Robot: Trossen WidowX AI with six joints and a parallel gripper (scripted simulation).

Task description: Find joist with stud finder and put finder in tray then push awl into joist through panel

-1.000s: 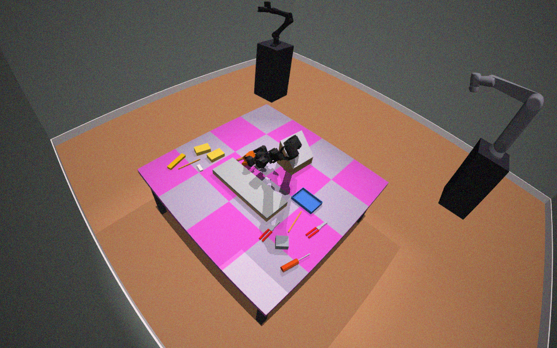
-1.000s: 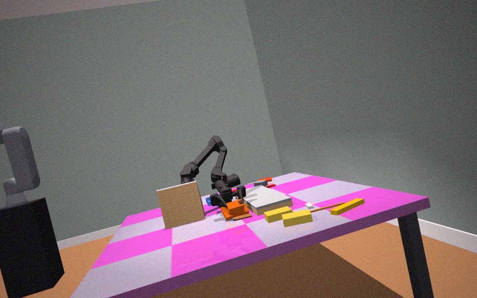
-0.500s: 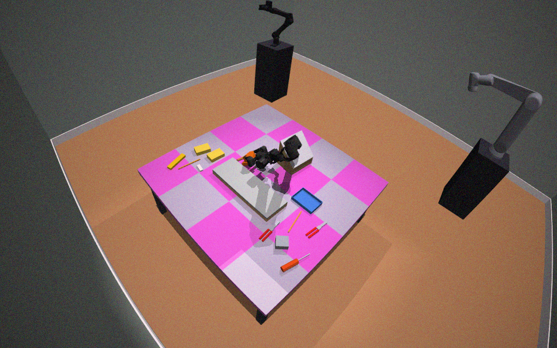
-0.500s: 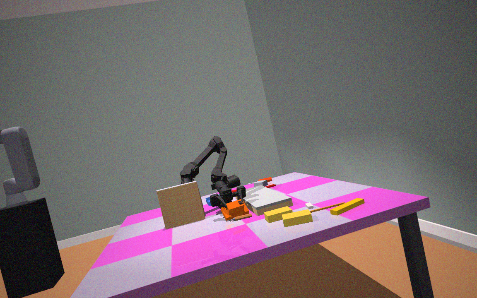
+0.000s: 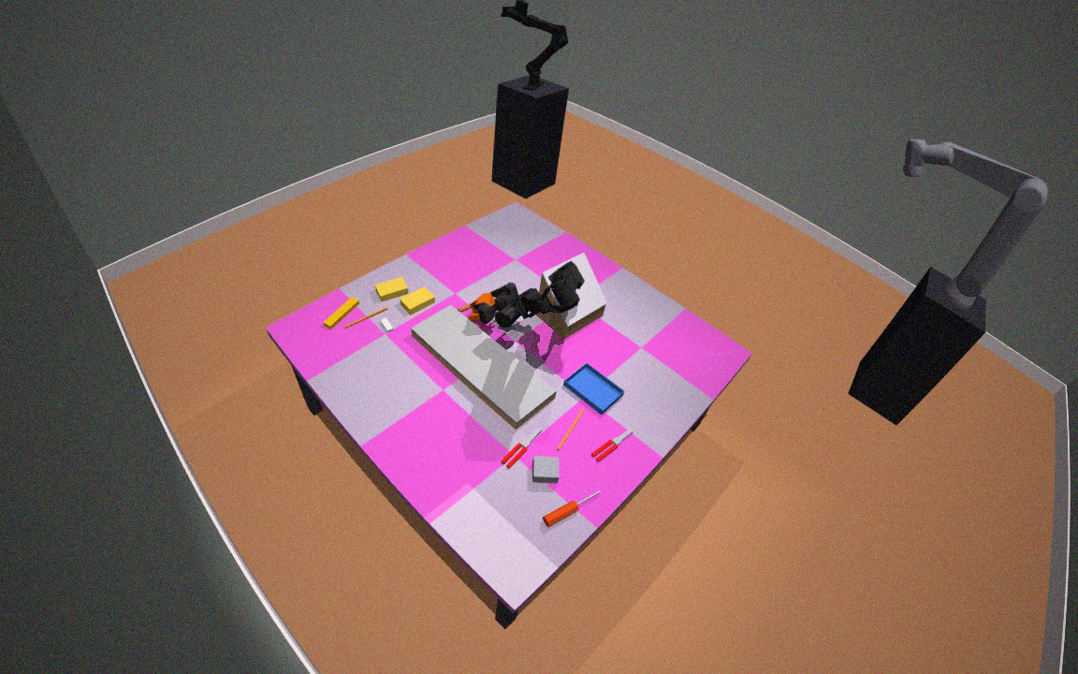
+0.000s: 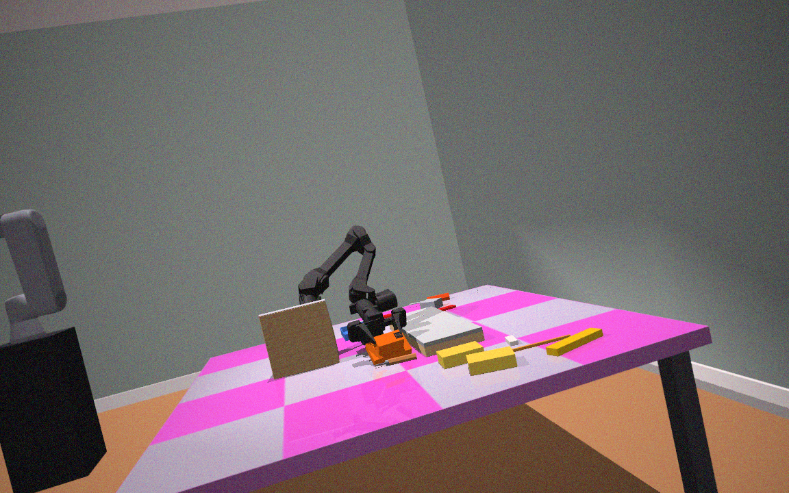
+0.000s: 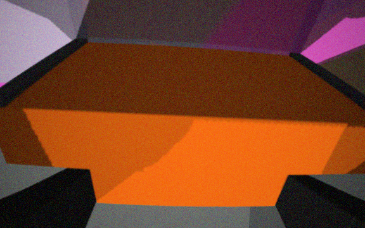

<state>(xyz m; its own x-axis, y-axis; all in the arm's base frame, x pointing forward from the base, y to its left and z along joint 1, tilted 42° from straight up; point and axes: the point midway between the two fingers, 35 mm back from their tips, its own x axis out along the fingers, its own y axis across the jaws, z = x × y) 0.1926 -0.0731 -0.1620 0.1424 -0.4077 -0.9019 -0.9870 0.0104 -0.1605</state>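
Observation:
My gripper (image 5: 488, 306) (image 6: 385, 338) (image 7: 187, 167) is low over the table at the far end of the grey floor panel (image 5: 443, 335) (image 6: 446, 332). It is shut on the orange stud finder (image 5: 484, 298) (image 6: 388, 346) (image 7: 182, 152), with a black finger against each side in the wrist view. A thin brown-handled tool (image 6: 400, 357), perhaps the awl, lies on the table just beside the stud finder. The blue tray (image 5: 593, 388) lies beside the panel's near end, and only a corner of it shows in the exterior view (image 6: 344, 331).
A tan board (image 5: 587, 293) (image 6: 299, 338) stands by the arm's base. Yellow blocks (image 5: 392, 288) (image 6: 490, 360) lie past the panel's far end. Red-handled pliers (image 5: 610, 446), a grey block (image 5: 546, 467) and an orange-handled spike tool (image 5: 568, 508) lie near the front. Two other arms stand on black pedestals (image 5: 915, 344).

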